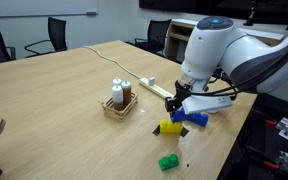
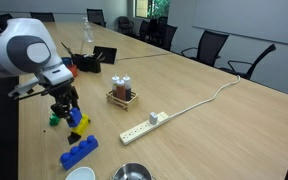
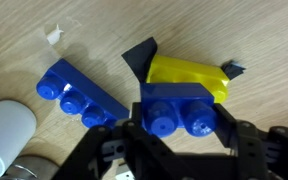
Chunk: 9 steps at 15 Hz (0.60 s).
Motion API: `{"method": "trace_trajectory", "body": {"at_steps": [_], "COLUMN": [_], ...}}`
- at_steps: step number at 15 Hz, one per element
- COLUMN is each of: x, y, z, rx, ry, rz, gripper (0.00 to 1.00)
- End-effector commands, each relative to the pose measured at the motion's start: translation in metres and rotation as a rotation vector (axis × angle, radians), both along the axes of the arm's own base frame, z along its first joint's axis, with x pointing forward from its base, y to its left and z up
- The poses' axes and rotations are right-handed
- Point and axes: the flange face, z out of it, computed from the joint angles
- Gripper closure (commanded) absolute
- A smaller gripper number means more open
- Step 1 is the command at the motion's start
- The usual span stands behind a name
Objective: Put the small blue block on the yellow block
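Claw [image 3: 181, 130] is clamped on the small blue block [image 3: 179, 108], holding it low over the near end of the yellow block [image 3: 189, 78] on the desk [image 3: 24, 40]. Pick and carry look done. Seating and release are left; can't tell if it's touching yet.

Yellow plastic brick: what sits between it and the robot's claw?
The small bright blue plastic brick, held by the gripper, overlaps the near edge of the long yellow plastic brick; the wrist view shows it.
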Motion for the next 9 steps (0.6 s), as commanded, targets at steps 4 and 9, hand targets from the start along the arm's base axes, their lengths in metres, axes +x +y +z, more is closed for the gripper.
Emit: {"method": "trace_trajectory", "body": {"at_steps": [4,9], "x": [0.003,0.009], "y": [-0.004,-0.005], "z": [-0.009,-0.017], "rx": [0.036,0.104], "ry": [-0.008,-0.019], "rz": [-0.012,-0.023], "gripper": [0.56,0.56]}}
